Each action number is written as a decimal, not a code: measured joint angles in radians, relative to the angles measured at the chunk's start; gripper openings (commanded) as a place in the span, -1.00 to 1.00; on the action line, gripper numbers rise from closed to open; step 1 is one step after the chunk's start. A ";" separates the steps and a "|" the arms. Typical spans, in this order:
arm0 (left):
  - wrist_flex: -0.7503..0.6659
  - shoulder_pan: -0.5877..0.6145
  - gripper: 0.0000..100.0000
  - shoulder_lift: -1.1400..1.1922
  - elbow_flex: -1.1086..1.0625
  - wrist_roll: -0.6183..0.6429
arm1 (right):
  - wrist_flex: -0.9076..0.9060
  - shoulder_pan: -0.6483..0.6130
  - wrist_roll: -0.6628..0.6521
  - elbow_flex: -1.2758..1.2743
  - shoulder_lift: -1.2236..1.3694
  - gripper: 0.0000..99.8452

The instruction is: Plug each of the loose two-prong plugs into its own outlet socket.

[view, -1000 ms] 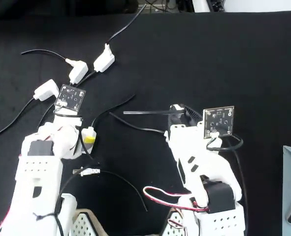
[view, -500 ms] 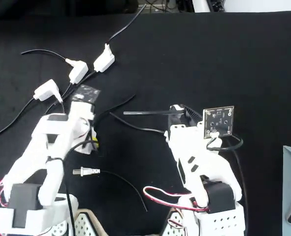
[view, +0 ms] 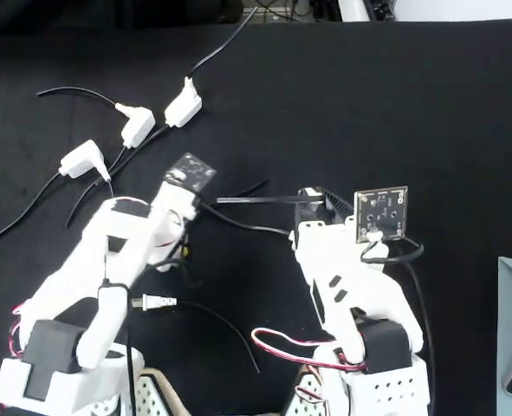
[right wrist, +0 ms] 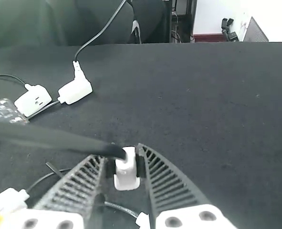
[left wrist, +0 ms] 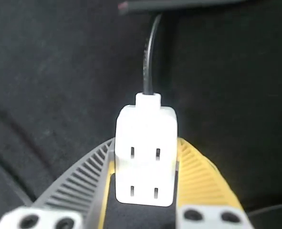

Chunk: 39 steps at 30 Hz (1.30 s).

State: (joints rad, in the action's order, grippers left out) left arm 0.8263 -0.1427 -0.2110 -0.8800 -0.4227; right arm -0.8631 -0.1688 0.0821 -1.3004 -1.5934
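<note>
As far as I can judge, three plugs are seated in sockets already, so much of the job is done. My left pincer (left wrist: 146,148) is closed on a white outlet socket (left wrist: 145,129), gripped across its sides between the grey and yellow fingers, slotted face towards my wrist camera and all four slots empty, its black cord running away from me over the black table (view: 411,104). My right pincer (right wrist: 123,160) is clamped on a small white plug (right wrist: 127,176) whose stiff black cord (view: 256,198) sticks out sideways towards my left arm; I cannot see its prongs, so I cannot tell which way they point. These two pieces are near each other but apart, so I take this as the lining-up stage of a later pairing. In the high view, another two-prong plug (view: 156,302) lies loose on the table close to my left arm's base, its bare metal prongs pointing away from my right arm, untouched. Well beyond my left arm lie three more white blocks: the farthest block (view: 184,106), the middle block (view: 137,126) just beside it, and the outer block (view: 81,159). Each seems to be a socket with a plug seated in it, though I cannot be sure at that range.
</note>
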 measured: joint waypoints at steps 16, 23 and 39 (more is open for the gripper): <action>-0.018 0.029 -0.39 -0.063 0.009 0.003 | 0.000 0.000 0.000 0.000 0.000 -0.97; 0.137 0.137 -0.40 -0.311 0.008 0.003 | 0.000 0.000 -0.049 0.000 0.000 -0.97; 0.230 0.706 -0.40 -0.635 -0.155 0.123 | 0.000 -0.351 -0.071 0.199 0.468 -0.97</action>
State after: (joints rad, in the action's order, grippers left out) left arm 1.0564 0.5631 -0.8462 -1.0349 -0.3000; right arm -0.8631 -0.5201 0.0115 -1.1009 -1.1254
